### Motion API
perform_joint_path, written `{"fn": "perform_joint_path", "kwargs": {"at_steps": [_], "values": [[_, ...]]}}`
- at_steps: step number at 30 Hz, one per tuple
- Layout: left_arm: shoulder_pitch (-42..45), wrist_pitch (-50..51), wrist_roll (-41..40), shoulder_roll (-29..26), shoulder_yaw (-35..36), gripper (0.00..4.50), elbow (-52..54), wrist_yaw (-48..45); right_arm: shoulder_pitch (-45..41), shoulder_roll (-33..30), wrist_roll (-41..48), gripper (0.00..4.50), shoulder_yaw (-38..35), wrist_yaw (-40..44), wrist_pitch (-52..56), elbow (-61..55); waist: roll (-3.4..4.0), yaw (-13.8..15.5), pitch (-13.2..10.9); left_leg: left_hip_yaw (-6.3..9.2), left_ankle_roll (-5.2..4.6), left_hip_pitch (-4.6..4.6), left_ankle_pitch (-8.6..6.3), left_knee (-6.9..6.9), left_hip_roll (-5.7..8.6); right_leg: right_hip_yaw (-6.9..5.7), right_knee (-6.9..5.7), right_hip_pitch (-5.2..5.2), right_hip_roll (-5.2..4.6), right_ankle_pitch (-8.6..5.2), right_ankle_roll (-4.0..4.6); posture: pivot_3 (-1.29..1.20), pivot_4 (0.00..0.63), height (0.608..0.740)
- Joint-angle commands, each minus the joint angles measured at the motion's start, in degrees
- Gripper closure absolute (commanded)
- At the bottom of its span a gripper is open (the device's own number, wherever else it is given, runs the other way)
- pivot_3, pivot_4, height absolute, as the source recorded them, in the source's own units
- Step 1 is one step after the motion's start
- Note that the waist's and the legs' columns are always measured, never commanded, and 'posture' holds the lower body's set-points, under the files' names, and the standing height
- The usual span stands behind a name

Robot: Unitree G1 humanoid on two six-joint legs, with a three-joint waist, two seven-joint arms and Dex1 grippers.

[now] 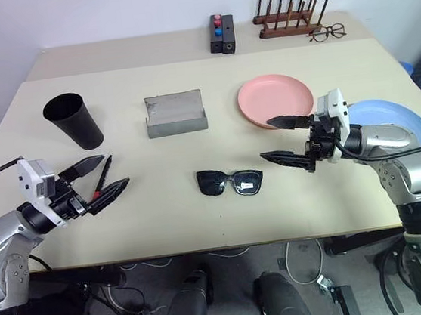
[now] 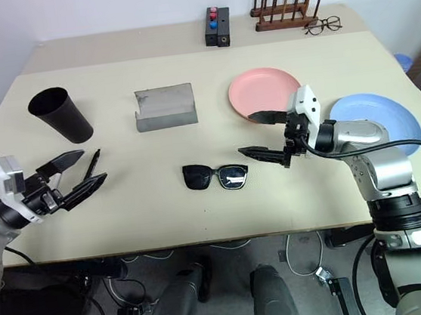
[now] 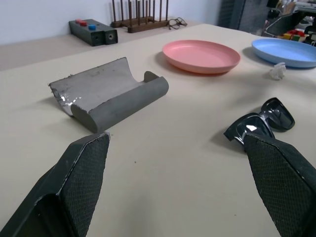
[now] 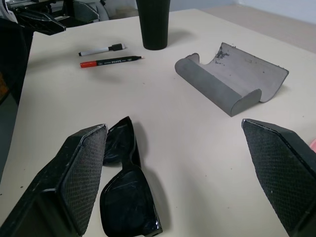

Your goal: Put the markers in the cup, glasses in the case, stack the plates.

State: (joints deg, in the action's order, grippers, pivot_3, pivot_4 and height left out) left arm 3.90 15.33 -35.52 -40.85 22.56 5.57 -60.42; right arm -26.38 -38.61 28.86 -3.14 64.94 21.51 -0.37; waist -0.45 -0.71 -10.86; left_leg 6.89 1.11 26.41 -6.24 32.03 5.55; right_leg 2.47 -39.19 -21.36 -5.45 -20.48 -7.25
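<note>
From the head camera: two plates, pink (image 1: pixel 275 100) and blue (image 1: pixel 404 119), side by side; one black cup (image 1: pixel 73 120) upright at the table's left; one grey case (image 1: pixel 176 113) lying open mid-table; black sunglasses (image 1: pixel 229 181) lying in front of it. Left gripper (image 1: pixel 99 179) and right gripper (image 1: pixel 284 139) hover, jaws apart and empty. The right wrist view shows two markers (image 4: pixel 111 60) lying side by side near the cup.

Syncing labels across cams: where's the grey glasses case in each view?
Left eye view: case, open, upper middle of the table, between cup and pink plate.
Right eye view: case, same spot, left of the pink plate.
Left wrist view: case left of centre, pink plate beyond it.
Right wrist view: case upper right, cup behind to its left.
Shared landmark: sunglasses, lying in front of the case.
</note>
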Motion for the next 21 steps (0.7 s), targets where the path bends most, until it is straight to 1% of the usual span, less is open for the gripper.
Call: {"fn": "perform_joint_path", "kwargs": {"at_steps": [1,5,9,11,13,15,17,19,21], "values": [[2.6,-1.9,0.3,-1.2,0.1,0.0,-0.5,-1.0,-0.1,0.0,0.3,0.07,-1.0,-0.8,-0.7,-2.7,0.0,0.0,0.0,0.0,0.0,0.0,0.0,0.0,0.0,0.0,0.01,0.0,0.0,0.0,0.0,0.0,0.15,0.74],[3.9,-3.0,1.1,-0.8,0.1,0.0,-1.9,-0.4,-0.3,0.7,-0.2,0.07,-0.5,-1.5,-1.4,-2.3,0.0,-0.1,0.0,-0.01,0.0,0.0,0.0,-0.01,0.0,-0.02,0.02,0.0,0.0,0.0,0.0,0.0,0.15,0.74],[6.0,0.1,-0.6,-1.6,0.9,0.0,-2.3,1.3,-1.9,0.9,-0.5,0.07,-0.3,-0.6,-2.5,-0.6,0.0,-0.2,0.0,-0.01,-0.04,0.0,0.03,-0.04,0.0,-0.02,0.01,-0.02,0.02,0.01,-0.02,0.0,0.15,0.74],[6.4,0.5,-0.9,-3.0,2.8,0.0,-3.7,1.2,-2.7,2.1,-0.7,0.07,0.7,-1.4,-2.1,-1.2,0.0,-0.2,0.0,0.0,-0.04,0.0,0.02,-0.01,0.0,-0.03,0.01,-0.01,0.02,0.02,-0.03,0.0,0.15,0.74],[5.3,-1.6,1.3,-5.0,5.0,0.0,-4.9,1.9,-3.4,3.4,-0.6,0.07,1.7,-1.3,-2.2,-1.8,0.0,-0.4,0.0,-0.01,-0.04,0.0,0.02,-0.02,0.0,-0.03,0.01,-0.01,0.02,0.02,-0.03,0.0,0.15,0.74],[4.5,-3.5,3.6,-7.5,7.0,0.0,-9.2,2.3,-4.1,5.6,-0.9,0.07,3.3,-2.4,-2.1,-2.7,0.0,-0.7,0.0,-0.01,-0.06,-0.02,0.04,-0.07,-0.02,-0.02,0.01,-0.04,0.04,0.02,-0.03,0.0,0.15,0.74],[5.1,-2.2,3.4,-10.4,8.8,0.0,-13.8,1.8,-5.1,7.1,-1.3,0.07,4.2,-2.7,-2.3,-2.6,0.0,-0.7,0.0,-0.01,-0.07,-0.02,0.05,-0.12,-0.05,-0.02,-0.01,-0.07,0.06,0.02,-0.04,0.0,0.15,0.74],[6.3,-1.3,4.1,-12.7,9.8,0.0,-16.9,3.5,-6.6,7.6,0.1,0.07,3.9,-2.6,-0.9,-3.4,0.01,-0.5,0.0,-0.01,-0.07,-0.01,0.04,-0.12,-0.06,-0.02,-0.01,-0.09,0.08,0.02,-0.03,0.0,0.15,0.74],[6.8,2.0,3.1,-14.8,10.3,0.0,-17.8,3.3,-7.5,8.1,0.6,0.07,4.2,-2.8,-0.4,-4.4,-0.02,-0.2,0.0,-0.01,0.01,0.02,0.0,-0.07,-0.05,-0.02,0.0,-0.09,0.07,0.02,-0.03,0.0,0.15,0.74]]}}
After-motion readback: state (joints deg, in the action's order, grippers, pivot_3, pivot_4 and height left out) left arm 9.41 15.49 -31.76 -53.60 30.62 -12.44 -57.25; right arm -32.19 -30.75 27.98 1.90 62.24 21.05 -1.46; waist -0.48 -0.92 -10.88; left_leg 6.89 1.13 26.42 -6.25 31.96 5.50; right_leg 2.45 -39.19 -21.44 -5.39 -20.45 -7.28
